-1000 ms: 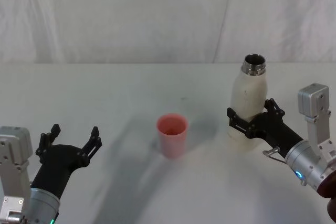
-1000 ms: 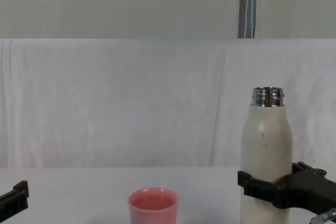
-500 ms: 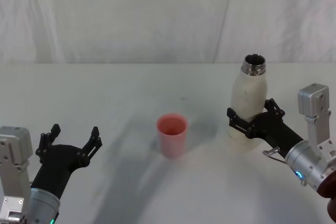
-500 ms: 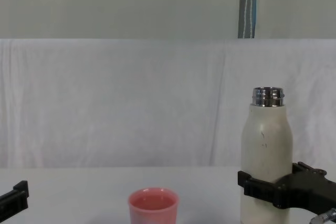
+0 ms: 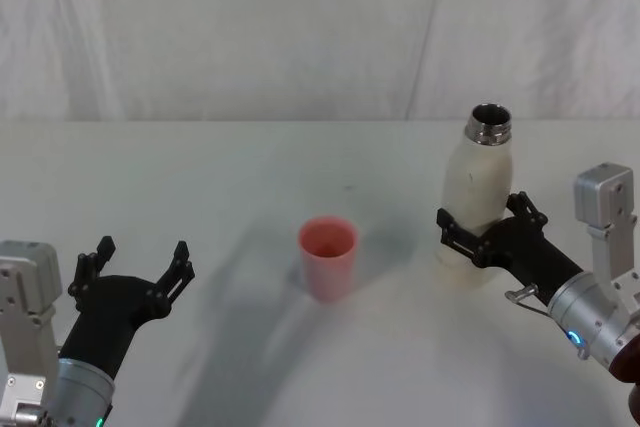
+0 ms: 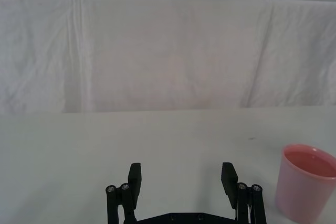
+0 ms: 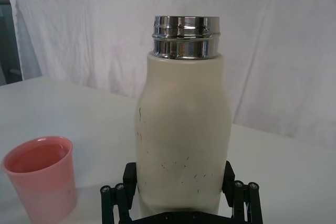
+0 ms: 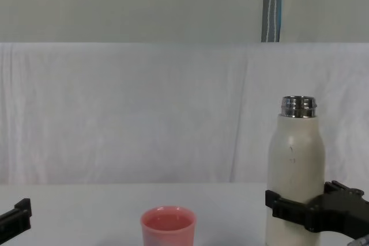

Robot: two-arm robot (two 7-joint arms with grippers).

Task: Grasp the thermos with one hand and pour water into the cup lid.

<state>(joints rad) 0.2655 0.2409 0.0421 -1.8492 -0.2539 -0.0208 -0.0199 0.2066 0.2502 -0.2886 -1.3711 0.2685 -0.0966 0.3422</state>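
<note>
The cream-white thermos stands upright on the table at the right, its steel neck open at the top. My right gripper is open around the lower body of the thermos, one jaw on each side. The right gripper and the thermos are also in the chest view. The pink cup lid stands upright near the table's middle, to the left of the thermos and apart from it. My left gripper rests open and empty at the near left, with the cup lid off to its right.
The white table is backed by a white cloth wall. A metal pole stands behind the cloth. Bare table lies between the cup lid and the left gripper.
The right gripper and the thermos have shifted together slightly to the right. The left arm and the cup lid have not moved.
</note>
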